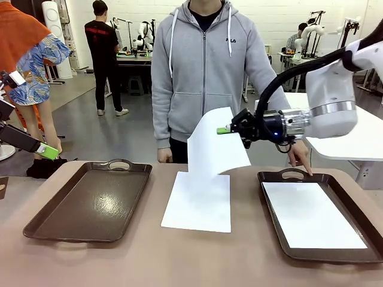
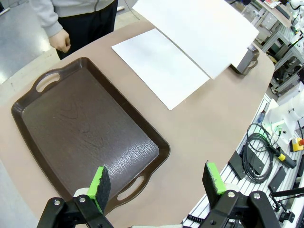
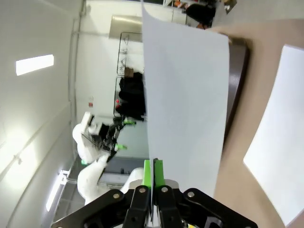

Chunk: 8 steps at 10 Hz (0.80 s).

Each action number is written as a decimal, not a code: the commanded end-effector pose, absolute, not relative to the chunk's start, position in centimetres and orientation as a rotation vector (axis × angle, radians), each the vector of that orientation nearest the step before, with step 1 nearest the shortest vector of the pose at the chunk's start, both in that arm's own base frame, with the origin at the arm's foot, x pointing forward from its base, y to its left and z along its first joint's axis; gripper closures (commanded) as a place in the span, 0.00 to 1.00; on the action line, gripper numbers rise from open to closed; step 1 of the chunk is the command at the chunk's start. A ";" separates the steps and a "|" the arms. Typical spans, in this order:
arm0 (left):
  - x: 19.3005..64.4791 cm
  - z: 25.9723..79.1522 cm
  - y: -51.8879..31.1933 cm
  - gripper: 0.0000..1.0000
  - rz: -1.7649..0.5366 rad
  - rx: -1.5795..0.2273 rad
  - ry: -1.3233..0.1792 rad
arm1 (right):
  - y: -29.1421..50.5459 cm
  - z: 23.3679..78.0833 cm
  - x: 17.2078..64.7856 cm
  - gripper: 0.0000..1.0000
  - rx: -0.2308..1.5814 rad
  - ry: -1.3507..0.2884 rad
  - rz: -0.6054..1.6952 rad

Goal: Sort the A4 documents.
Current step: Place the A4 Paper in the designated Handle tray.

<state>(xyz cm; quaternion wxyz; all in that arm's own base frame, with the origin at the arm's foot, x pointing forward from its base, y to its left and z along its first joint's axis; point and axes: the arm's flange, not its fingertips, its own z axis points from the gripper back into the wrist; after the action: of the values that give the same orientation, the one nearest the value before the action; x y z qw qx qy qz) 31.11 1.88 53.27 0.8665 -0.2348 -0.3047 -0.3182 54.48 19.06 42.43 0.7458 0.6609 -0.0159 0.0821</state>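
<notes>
Your right tool (image 1: 225,130) grips a raised sheet (image 1: 215,143) above the flat sheet (image 1: 200,203) on the table (image 1: 149,257); your left tool (image 2: 156,179), left of that flat sheet, stands wide.

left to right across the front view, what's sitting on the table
empty brown tray → loose white sheet lying flat on the tabletop → second brown tray with a white sheet inside

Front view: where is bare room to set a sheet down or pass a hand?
The left tray is bare. Table lies free between it and the middle sheet, and between that and the right tray. Crowded: the right tray holds a sheet, a person's hand at its handle; the held sheet in the right gripper overhangs the middle.
</notes>
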 end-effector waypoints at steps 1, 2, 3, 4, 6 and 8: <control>31.2 53.2 2.1 0.00 -0.679 -0.508 -0.646 | 14.9 42.6 51.7 0.99 1.410 -0.128 0.268; 31.2 53.2 2.1 0.00 -0.679 -0.508 -0.646 | 13.0 42.1 51.0 0.99 1.361 -0.156 0.289; 31.2 53.2 2.1 0.00 -0.679 -0.508 -0.646 | 11.0 41.3 50.3 0.99 1.344 -0.156 0.286; 31.2 53.2 2.1 0.00 -0.679 -0.508 -0.646 | 8.8 40.7 50.0 0.99 1.321 -0.167 0.266; 31.2 53.2 2.1 0.00 -0.679 -0.508 -0.646 | 4.1 39.4 49.9 0.99 1.233 -0.183 0.221; 31.2 53.2 2.1 0.00 -0.679 -0.508 -0.646 | 0.2 37.2 50.8 0.99 1.154 -0.095 0.148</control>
<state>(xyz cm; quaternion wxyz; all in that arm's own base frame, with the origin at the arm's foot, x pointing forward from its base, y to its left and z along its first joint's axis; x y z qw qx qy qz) 31.11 1.89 53.28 0.8665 -0.2347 -0.3048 -0.3181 50.09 0.60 37.90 0.8209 0.5603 -0.0722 0.0829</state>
